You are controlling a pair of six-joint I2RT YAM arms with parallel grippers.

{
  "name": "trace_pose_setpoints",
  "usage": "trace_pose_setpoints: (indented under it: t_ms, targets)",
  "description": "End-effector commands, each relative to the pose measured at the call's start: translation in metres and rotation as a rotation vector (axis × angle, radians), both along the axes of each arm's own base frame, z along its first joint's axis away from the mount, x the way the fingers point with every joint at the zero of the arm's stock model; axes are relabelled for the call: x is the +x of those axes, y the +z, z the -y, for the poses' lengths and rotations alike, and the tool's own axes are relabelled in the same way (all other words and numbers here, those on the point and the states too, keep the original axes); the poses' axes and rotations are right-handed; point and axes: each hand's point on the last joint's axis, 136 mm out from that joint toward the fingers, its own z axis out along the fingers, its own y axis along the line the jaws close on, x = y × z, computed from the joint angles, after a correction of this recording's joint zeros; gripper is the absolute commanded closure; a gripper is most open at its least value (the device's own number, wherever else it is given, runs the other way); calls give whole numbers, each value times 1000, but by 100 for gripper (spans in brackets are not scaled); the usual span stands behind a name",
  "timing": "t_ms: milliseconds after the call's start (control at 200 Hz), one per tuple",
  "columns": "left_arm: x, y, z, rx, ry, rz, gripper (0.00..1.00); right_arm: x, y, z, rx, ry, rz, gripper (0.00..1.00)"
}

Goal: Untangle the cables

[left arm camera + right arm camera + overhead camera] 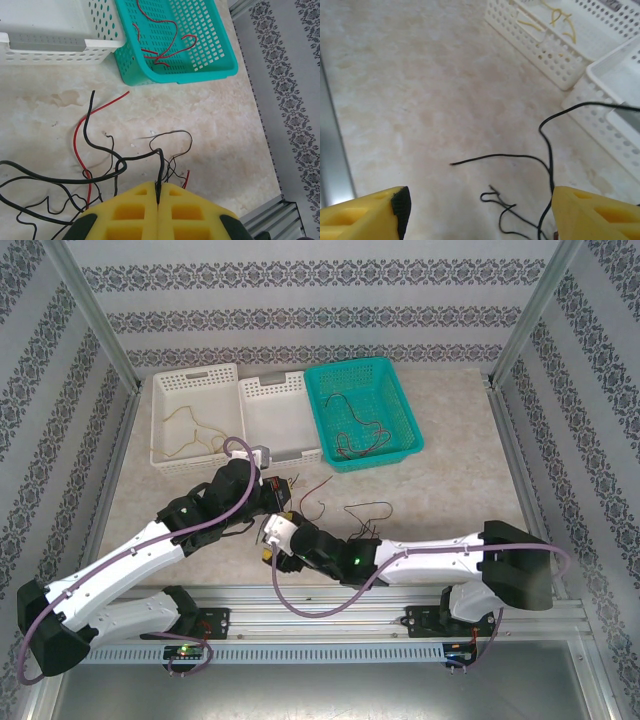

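Pinching a black cable [160, 170] in its closed left claw [158, 197] over the tangled cables [65, 181] on the table [210, 115], the robot holds its right claw [477, 207] wide, a black strand [549, 160] just inside one finger [590, 210].

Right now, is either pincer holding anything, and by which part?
The left pincer is shut on a black cable; whether at its end or mid-length cannot be told. The right pincer is open, holding nothing.

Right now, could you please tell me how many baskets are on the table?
3, in a row far across the table: left white basket, middle white basket, teal basket on the right.
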Motion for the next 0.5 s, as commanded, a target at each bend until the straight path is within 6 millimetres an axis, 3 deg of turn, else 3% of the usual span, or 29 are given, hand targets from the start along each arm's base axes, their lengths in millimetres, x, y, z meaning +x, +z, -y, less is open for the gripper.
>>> trace_pose_setpoints:
  t_ms: [0, 140, 350, 495]
  targets:
    - [0, 12, 5, -45, -4, 23, 100, 24, 18, 0, -2, -89, 115, 26]
    - [-1, 10, 6, -48, -5, 23, 100, 43, 9, 8, -28, -148, 109, 27]
    - [-3, 16, 2, -52, -2, 36, 100, 53, 0, 15, -39, -191, 132, 28]
    - [-4, 17, 3, -66, -5, 34, 100, 66, -2, 22, -28, -246, 148, 35]
